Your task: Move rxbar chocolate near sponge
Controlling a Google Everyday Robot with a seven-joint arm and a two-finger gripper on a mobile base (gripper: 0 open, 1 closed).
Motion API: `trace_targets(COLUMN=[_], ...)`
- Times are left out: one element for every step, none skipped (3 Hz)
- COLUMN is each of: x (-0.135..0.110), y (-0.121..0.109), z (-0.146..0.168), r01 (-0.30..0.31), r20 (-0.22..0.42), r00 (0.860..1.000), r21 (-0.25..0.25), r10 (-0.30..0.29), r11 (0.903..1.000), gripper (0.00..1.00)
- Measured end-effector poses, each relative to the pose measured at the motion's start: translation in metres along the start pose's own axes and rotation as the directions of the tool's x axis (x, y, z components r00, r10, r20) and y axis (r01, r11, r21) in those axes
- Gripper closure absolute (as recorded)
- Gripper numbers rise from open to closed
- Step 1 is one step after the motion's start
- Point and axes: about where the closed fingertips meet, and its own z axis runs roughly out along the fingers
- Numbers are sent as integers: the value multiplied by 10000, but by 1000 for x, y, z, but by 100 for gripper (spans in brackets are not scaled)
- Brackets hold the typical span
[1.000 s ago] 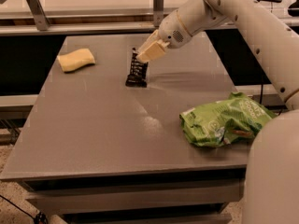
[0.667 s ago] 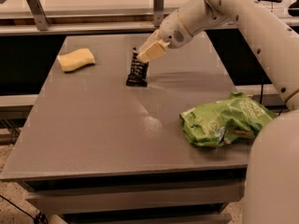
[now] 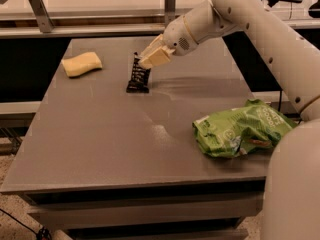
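The rxbar chocolate is a small black wrapper with white print, at the middle back of the grey table. It stands tilted, with its lower end on the table and its upper end between the cream fingers. My gripper reaches in from the upper right and is shut on the bar's upper end. The pale yellow sponge lies at the back left of the table, about a hand's width to the left of the bar.
A large green snack bag lies at the table's right edge. My white arm spans the upper right. A rail and metal posts run behind the table's back edge.
My gripper and the rxbar chocolate have shifted a little to the left, toward the sponge. The sponge and the green bag have not moved.
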Motion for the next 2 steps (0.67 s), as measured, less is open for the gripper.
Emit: trace_targets(x=[-15,-22], y=[-21,-43], z=[23,44], r01=[583,923], r20=[900,1619], r00=[9942,9823], r21=[68,211], r10=[-587,-945], r11=[9983,9955], gripper=[100,100])
